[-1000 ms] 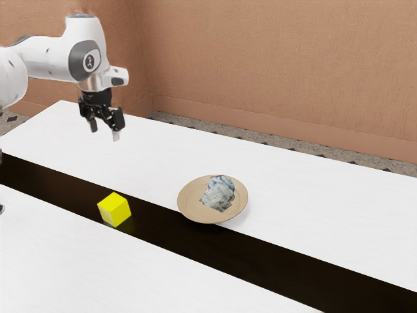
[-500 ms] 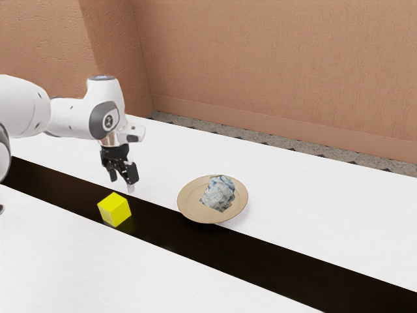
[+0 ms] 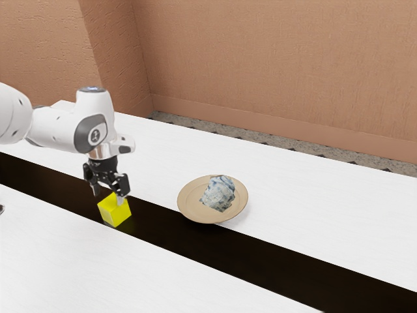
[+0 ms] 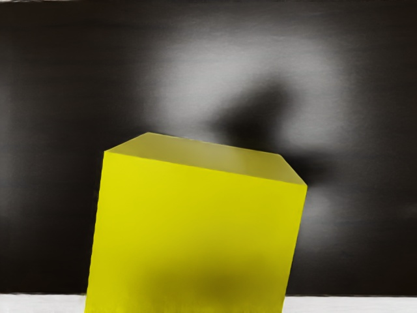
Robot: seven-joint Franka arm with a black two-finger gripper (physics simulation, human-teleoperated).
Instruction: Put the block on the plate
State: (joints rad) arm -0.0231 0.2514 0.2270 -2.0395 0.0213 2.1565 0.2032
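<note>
Exterior view: a black two-finger gripper (image 3: 108, 197) on a white, jointed robot arm (image 3: 58, 128) hangs over a plain yellow cube-shaped block (image 3: 113, 212). Its fingers stand wide apart, with nothing clasped between them. The block sits on a glossy black strip (image 3: 260, 256) across a white table (image 3: 313, 195). Towards the exterior view's right, well apart from the block, is a round, shallow tan plate (image 3: 189, 208) bearing a crumpled blue-grey lump (image 3: 218, 193). A small round emblem (image 3: 95, 135) marks the arm; its detail is too small to read.

Wrist view: the block looms close under the hand, its smooth faces without print or label. It looks stiff, probably light and not fragile; flat sides may prove a little slippery. Two opposite upright sides, squeezed about mid-height, seem the best hold, though the block looks slightly askew to the hand.
</note>
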